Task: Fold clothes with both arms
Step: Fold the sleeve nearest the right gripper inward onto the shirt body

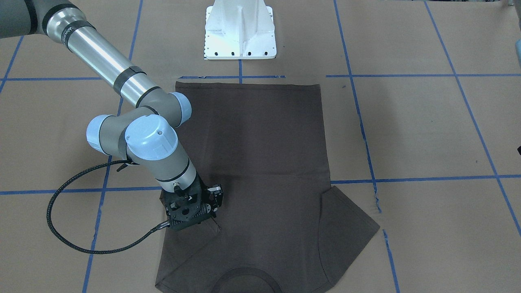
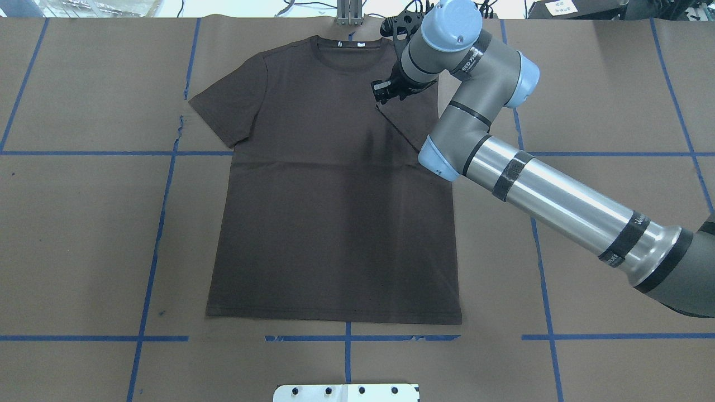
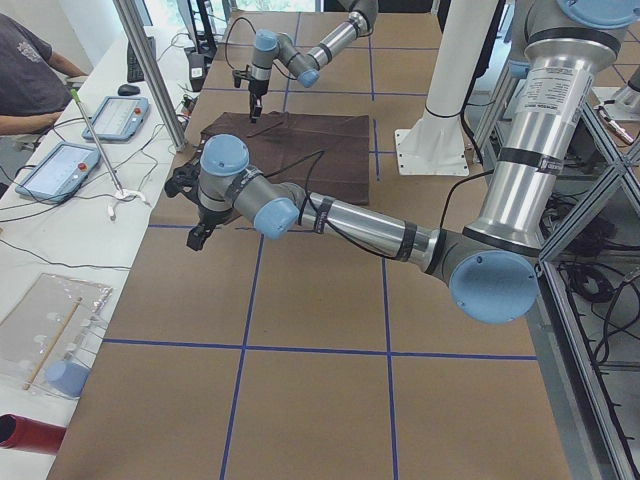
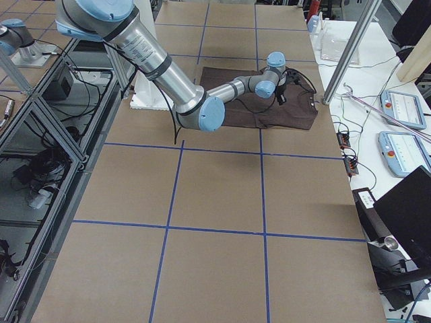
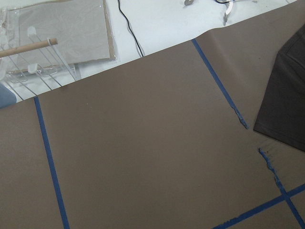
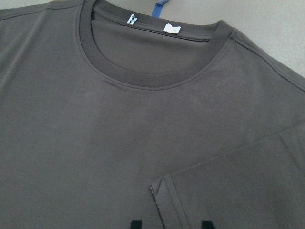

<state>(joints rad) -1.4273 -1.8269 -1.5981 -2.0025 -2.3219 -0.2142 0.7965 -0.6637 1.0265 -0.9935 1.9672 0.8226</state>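
You are in a robotics lab: the tabletop [image 2: 84, 223] is covered in brown paper marked into a grid with blue tape [image 2: 152, 262]. Two grey robot arms [image 3: 360, 222] reach over it, a white pedestal [image 1: 240, 32] stands on it, and bare metal framing [image 3: 150, 70] rises at its edge. Alongside runs a white bench [image 3: 60, 250] with control tablets [image 3: 55, 168] and loose cables [image 3: 30, 215], and a person [image 3: 25, 70] sits at it.

text: none legible | right arm [image 2: 558, 195] band lettering: too small | collar tags [image 6: 171, 28]: unreadable
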